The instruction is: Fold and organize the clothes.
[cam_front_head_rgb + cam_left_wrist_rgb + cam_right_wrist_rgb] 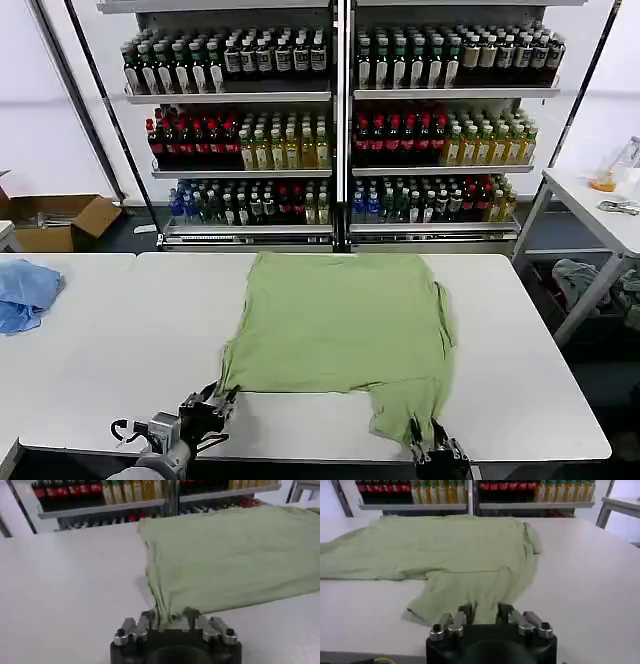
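Shirt, sage green, lies spread on the white table in front of the drinks shelves, its near edge running along the table's front. Both arms have hold of that near edge: the left gripper has its fingers pinched on the near left corner, where the cloth gathers into small vertical pleats, and the right gripper has its fingers closed on the flap that hangs down at the near right.

To my eye the step in hand is pulling the shirt straight and flat, keeping the near edge at the front. It would go best if both arms pulled together and level, since the right side already trails lower and looks likely to skew the edge.

Fabric looks thin, soft and matte, limp enough to drape and wrinkle at the right sleeve. A crumpled light-blue cloth sits well apart at the table's far left.
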Motion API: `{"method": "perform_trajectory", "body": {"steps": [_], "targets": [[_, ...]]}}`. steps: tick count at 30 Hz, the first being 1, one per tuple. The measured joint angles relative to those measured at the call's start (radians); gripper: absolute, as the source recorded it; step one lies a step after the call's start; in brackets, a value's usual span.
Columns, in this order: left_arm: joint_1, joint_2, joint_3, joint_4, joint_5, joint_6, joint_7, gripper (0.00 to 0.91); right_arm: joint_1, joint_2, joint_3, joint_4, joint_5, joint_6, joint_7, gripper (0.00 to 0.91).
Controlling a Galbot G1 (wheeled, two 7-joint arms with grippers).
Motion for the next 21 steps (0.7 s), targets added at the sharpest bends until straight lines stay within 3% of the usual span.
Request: {"method": "perform_trajectory", "body": {"steps": [21], "targets": [[0.091,0.023,-0.069,-0.145,-0.070,-0.027,0.010,0.020,-0.082,-0.075,0.083,0.164,0.042,0.025,0.000,0.000]]}}
